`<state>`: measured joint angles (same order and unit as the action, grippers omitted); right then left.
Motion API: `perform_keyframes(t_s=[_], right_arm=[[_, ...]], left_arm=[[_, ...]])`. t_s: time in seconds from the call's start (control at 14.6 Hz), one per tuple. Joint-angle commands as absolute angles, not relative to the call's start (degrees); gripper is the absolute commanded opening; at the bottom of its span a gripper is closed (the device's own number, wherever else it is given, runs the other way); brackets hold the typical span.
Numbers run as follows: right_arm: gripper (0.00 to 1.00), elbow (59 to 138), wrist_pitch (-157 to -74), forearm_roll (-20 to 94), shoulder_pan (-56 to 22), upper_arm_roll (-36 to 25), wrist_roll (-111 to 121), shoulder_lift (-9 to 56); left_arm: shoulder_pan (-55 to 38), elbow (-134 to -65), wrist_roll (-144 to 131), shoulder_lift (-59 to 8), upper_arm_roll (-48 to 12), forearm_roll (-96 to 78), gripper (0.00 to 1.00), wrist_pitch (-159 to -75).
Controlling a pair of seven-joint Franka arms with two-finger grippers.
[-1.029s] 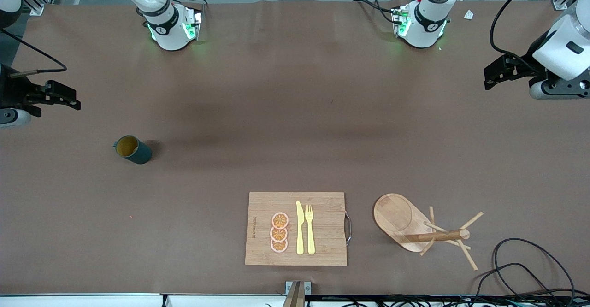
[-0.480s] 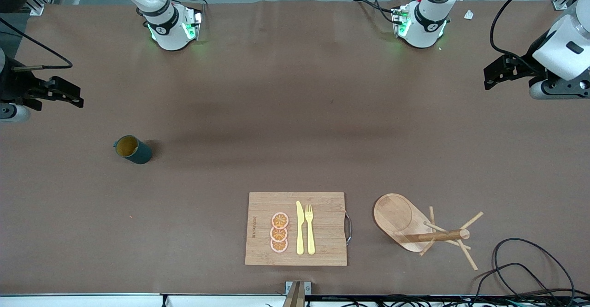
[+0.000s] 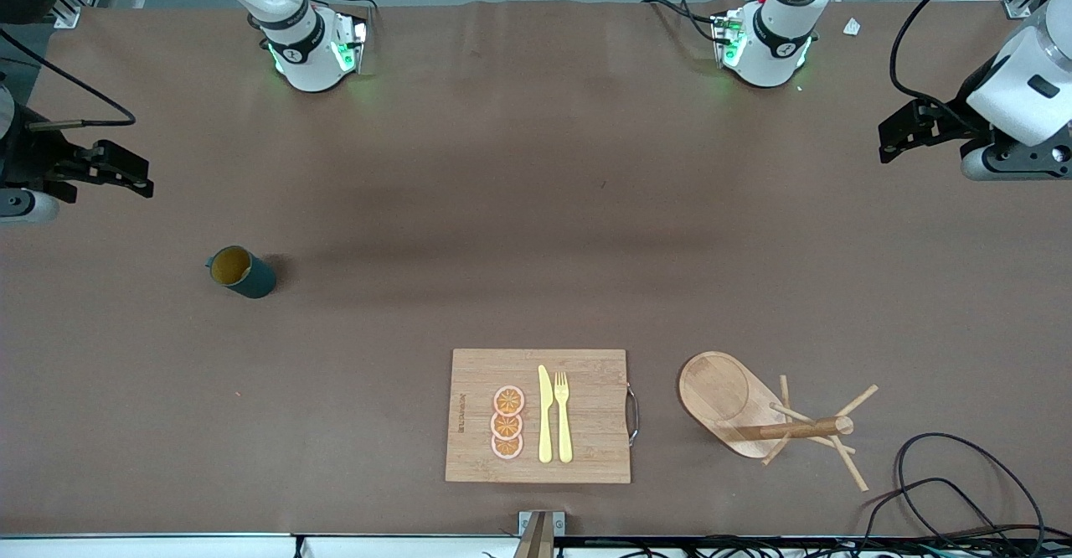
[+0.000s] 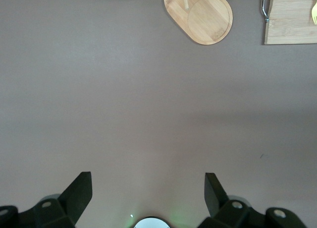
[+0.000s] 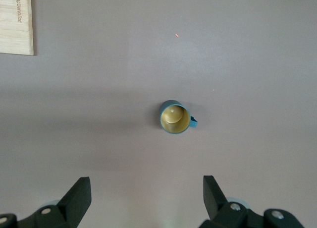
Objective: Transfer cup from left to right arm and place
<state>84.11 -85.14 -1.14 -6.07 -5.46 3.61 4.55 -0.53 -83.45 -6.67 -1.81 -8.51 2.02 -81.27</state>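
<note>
The cup (image 3: 241, 271), a small dark teal mug with a tan-yellow inside, stands upright on the brown table near the right arm's end. In the right wrist view the cup (image 5: 175, 118) shows its handle, well clear of the fingertips. My right gripper (image 3: 134, 174) hangs open and empty over the table top at that end, apart from the cup. At the left arm's end, my left gripper (image 3: 888, 141) waits open and empty over bare table. Both wrist views show wide-spread jaws with nothing between them: the left gripper (image 4: 148, 177) and the right gripper (image 5: 146, 183).
A wooden cutting board (image 3: 477, 374) with three orange slices, a yellow knife and a fork lies near the front camera. Beside it, toward the left arm's end, stands a wooden mug tree (image 3: 724, 390) on an oval base. Black cables (image 3: 946, 474) coil at that corner.
My right gripper has shifted slightly over the table top. The cup and the left arm have not moved.
</note>
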Motion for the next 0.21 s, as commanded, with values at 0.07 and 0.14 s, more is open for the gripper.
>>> perform_keyframes(t_s=[0.07, 0.14], right_arm=[[1.0, 82.45, -85.34, -1.58, -5.71, -5.54, 3.25, 4.57], [1.0, 82.35, -85.43, -1.67, -5.89, -5.54, 3.16, 4.57]], left_arm=[[-0.35, -83.5, -5.62, -0.97, -8.7, 1.49, 1.0, -80.51], [-0.35, -83.5, -5.63, -0.97, -8.7, 1.58, 1.0, -80.51]])
